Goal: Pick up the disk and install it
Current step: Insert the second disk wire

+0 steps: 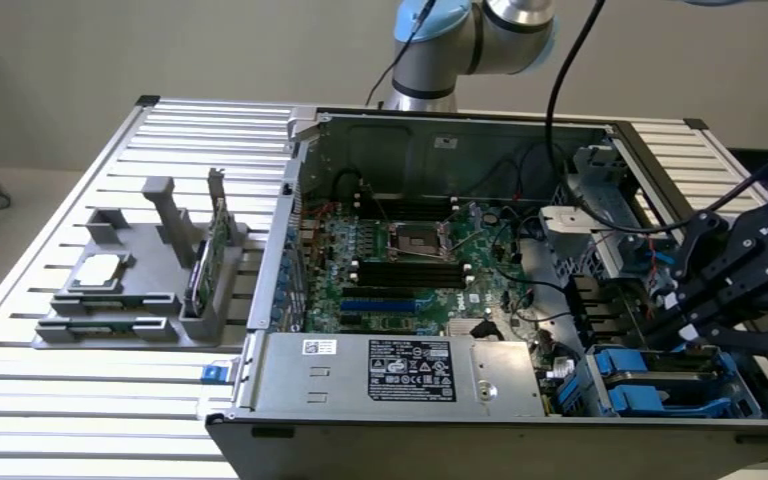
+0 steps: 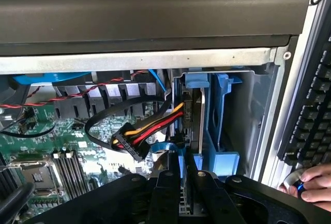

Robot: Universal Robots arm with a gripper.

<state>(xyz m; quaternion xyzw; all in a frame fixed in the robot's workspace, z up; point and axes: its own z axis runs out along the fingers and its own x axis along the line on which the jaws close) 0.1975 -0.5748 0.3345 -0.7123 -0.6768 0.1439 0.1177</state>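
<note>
Disk (image 2: 192, 131) standing on edge in the blue bay (image 2: 220, 125) at the case (image 1: 491, 420) corner, end effector (image 2: 183, 175) clenched on its near edge, fingers (image 2: 168, 182) almost together, cables (image 2: 147, 125) beside it, motherboard (image 1: 404, 265) further in, a hand (image 2: 313, 182) by a keyboard (image 2: 310, 115), worktop (image 1: 91, 400) under all.

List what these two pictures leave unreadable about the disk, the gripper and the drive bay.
- The disk: wrist view, seen edge-on between blue carrier rails; its label and faces are hidden.
- The gripper: wrist view, fingers nearly together at the disk's edge; the contact itself is hidden by the fingers.
- The drive bay: exterior view, the gripper covers its upper part, so how deep the disk sits is unclear.
</note>
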